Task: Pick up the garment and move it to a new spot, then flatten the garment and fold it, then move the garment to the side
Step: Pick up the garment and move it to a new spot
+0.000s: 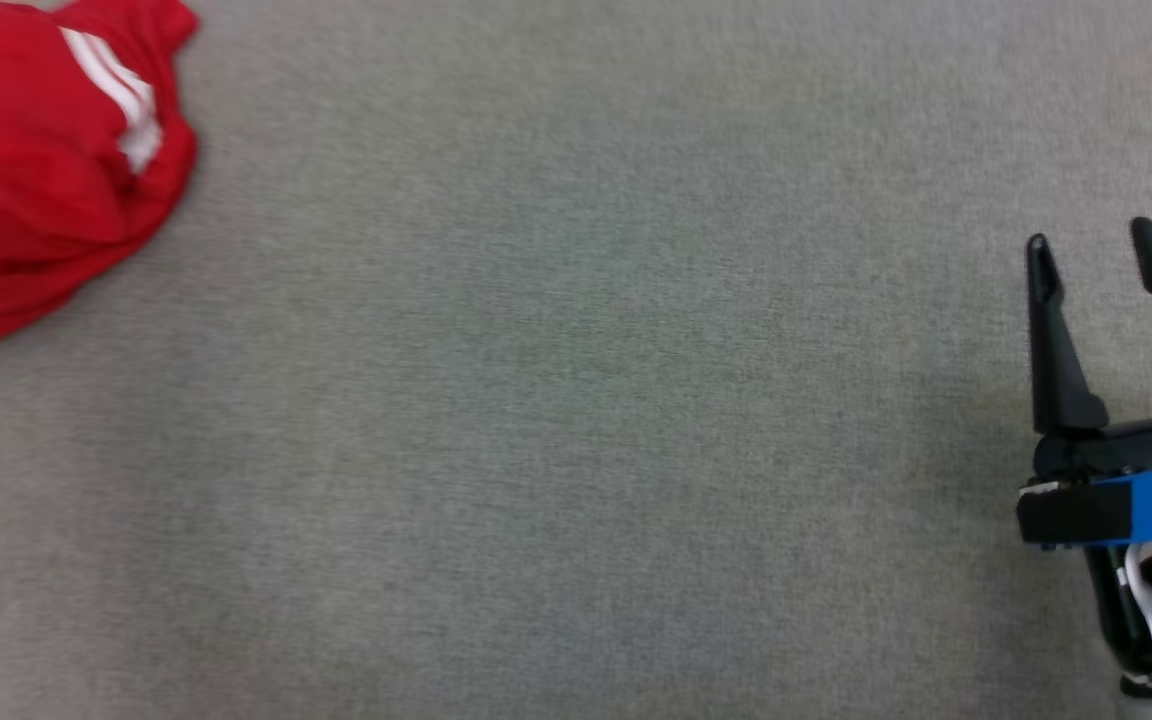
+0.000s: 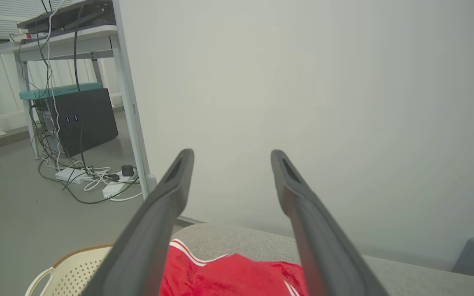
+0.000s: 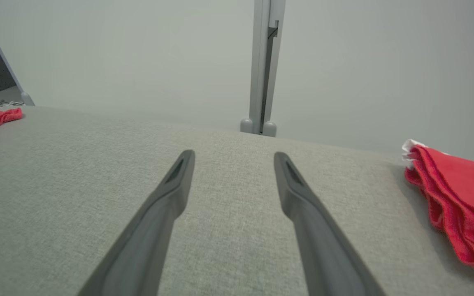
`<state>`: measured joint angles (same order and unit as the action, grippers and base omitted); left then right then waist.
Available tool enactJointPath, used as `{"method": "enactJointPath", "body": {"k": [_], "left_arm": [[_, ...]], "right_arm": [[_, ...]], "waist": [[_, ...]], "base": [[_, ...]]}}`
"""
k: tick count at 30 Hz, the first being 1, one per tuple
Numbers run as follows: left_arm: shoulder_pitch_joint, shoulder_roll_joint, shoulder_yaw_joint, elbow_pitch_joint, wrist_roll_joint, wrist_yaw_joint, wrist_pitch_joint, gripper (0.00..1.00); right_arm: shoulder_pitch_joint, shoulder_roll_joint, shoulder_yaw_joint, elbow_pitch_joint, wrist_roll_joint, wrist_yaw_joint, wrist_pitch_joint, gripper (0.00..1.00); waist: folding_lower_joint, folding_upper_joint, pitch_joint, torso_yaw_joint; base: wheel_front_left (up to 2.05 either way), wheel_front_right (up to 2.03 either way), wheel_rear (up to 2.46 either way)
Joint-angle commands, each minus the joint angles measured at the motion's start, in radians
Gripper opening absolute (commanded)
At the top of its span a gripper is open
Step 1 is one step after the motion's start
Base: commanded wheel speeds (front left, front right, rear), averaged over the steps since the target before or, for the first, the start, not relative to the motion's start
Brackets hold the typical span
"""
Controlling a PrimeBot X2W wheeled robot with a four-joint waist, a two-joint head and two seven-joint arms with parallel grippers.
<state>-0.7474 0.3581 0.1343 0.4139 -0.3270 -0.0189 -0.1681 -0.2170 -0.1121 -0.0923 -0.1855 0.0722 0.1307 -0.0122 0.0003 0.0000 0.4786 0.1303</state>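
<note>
- My right hand [image 1: 1091, 238] is showing at about 4 o'clock in the head view. Its two dark fingers are standing apart, released and gripping nothing, over the grey fabric-covered bench [image 1: 576, 420].
- The red garment [image 1: 46, 170] is lying crumpled on the bench at about 10 o'clock in the head view, with white stripes showing on top. It is sitting well apart from my right hand.
- In the left wrist view, my left hand [image 2: 232, 154] is also spread wide and empty. The red garment is lying below it at 6 o'clock, showing between the two fingers, not touching them as far as I can tell.
- A cream perforated basket [image 2: 68, 273] is sitting at about 7 o'clock in that view, just beside the bench's rounded end.
- At about 10 o'clock there, a black box [image 2: 84, 119] is standing under a desk, with cables [image 2: 93, 183] trailing over the floor.
- In the right wrist view, a second red cloth [image 3: 463, 205] is lying on the bench at about 4 o'clock, clear of my fingers.
</note>
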Motion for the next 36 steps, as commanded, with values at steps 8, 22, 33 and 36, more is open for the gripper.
{"method": "enactJointPath", "body": {"k": [8, 22, 33, 36], "left_arm": [[-0.174, 0.071, -0.013, 0.274, -0.03, -0.044, 0.106, 1.0], [-0.232, 0.045, -0.067, 0.656, -0.101, -0.092, 0.446, 1.0], [-0.232, 0.052, -0.085, 0.703, -0.127, -0.107, 0.425, 0.0], [-0.249, 0.057, -0.098, 0.679, -0.119, -0.109, 0.351, 0.0]], "right_arm": [[-0.014, -0.01, -0.03, -0.085, -0.014, 0.0, 0.013, 1.0], [-0.032, -0.013, -0.012, -0.1, -0.024, 0.0, 0.023, 1.0], [-0.026, -0.01, -0.018, -0.086, -0.012, 0.0, 0.012, 1.0], [-0.023, -0.003, -0.017, -0.068, -0.007, 0.0, 0.003, 1.0]], "waist": [[-0.0003, 0.0, 0.122, -0.063], [-0.0003, 0.0, 0.117, -0.061], [-0.0003, 0.0, 0.09, -0.08], [-0.0003, 0.0, 0.063, -0.087]], "base": [[0.0, 0.0, 0.0], [0.0, 0.0, 0.0], [0.0, 0.0, 0.0], [0.0, 0.0, 0.0]]}}
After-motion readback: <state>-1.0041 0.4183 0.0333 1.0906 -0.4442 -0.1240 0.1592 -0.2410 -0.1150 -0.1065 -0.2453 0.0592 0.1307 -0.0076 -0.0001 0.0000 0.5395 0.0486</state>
